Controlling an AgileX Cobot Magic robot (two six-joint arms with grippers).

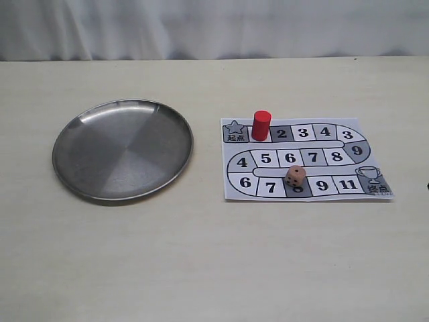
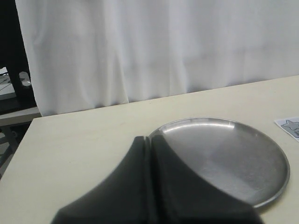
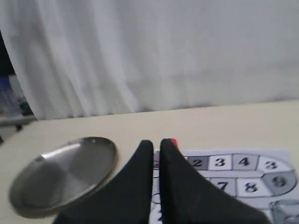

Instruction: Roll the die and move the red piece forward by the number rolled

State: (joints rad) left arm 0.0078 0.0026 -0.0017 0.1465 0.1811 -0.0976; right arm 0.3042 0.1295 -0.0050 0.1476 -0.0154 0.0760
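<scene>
Die (image 1: 295, 176) sits right of centre in the exterior view, on the board's (image 1: 375, 157) bottom row between 7 and 9, while the red piece (image 1: 261, 125) stands upright at the board's upper left, just left of the 2. Left gripper (image 2: 148, 138) has its fingers pressed together and the right gripper (image 3: 156, 142) shows only a thin slit; both hold nothing.
</scene>
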